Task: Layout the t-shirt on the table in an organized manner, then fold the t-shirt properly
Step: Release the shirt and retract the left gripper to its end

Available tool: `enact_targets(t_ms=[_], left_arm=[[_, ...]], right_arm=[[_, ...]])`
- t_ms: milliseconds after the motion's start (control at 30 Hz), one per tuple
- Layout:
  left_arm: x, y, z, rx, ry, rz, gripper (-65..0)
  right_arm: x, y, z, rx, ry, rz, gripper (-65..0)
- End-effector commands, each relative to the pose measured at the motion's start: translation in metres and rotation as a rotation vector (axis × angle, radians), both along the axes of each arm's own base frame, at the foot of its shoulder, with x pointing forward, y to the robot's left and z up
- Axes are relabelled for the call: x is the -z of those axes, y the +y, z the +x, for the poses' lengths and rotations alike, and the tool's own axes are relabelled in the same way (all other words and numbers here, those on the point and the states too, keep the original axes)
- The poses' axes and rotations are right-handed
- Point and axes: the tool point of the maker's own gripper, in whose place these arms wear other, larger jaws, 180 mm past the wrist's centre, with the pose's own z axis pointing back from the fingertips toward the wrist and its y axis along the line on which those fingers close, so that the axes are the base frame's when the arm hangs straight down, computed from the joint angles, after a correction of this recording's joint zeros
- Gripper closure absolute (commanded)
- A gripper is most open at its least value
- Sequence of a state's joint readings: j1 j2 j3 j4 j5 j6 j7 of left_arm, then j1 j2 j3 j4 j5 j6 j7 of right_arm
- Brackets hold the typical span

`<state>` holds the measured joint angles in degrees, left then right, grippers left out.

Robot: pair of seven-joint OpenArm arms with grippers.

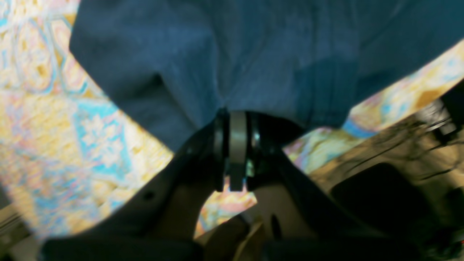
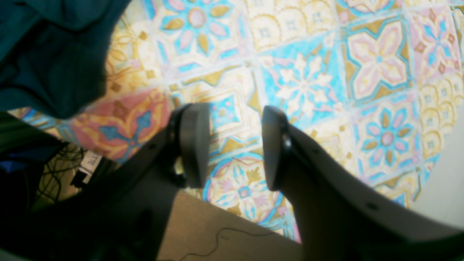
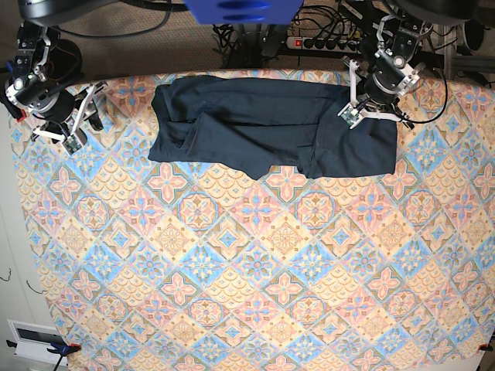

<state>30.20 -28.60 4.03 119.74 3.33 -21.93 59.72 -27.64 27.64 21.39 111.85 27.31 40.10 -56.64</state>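
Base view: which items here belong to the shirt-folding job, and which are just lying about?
Part of the job:
- t-shirt, spread along the far edge
- table under the tile-pattern cloth
- left gripper, shut on the t-shirt
- right gripper, open over bare cloth

Lying about:
- power strip and cables beyond the table

Rumpled dark navy t-shirt (image 3: 271, 127) along patterned table (image 3: 247, 270) far edge

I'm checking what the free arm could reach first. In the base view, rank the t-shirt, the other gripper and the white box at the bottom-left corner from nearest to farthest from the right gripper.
From the right gripper:
1. The t-shirt, its closest edge just across the table.
2. The white box, down by the near-left corner.
3. The left gripper, shut on the t-shirt's far end.
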Motion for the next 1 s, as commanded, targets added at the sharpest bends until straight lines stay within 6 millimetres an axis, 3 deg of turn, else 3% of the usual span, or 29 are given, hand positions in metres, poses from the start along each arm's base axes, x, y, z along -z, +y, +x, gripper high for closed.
enact_targets(t_ms=[0,100,400,667,767,967], left_arm=[[-0.009,0.005,0.006,-0.013,-0.029,-0.007,0.0],[-0.014,0.009,0.007,-0.070,-0.027,-0.089,0.0],[-0.020,-0.014,0.001,-0.081,0.036,-0.303,0.0],[-0.009,-0.001,-0.008,-0.113,0.126,-0.245,0.0],[-0.010,0.007,-0.012,-0.094,0.153,-0.205,-6.1],[-0.015,-0.004,-0.014,-0.081,0.184,-0.294,-20.3]], right_arm=[[-0.011,-0.002,0.007,-0.011,-0.037,-0.007,-23.1],[-0.011,-0.002,0.007,-0.011,-0.037,-0.007,-23.1],[-0.015,-0.001,0.015,-0.015,-0.057,-0.005,-23.1],[-0.015,-0.001,0.015,-0.012,-0.059,-0.007,-23.1],[-0.015,0.000,0.015,-0.016,-0.057,-0.005,-23.1],[-0.015,-0.001,0.015,-0.015,-0.057,-0.005,-23.1]])
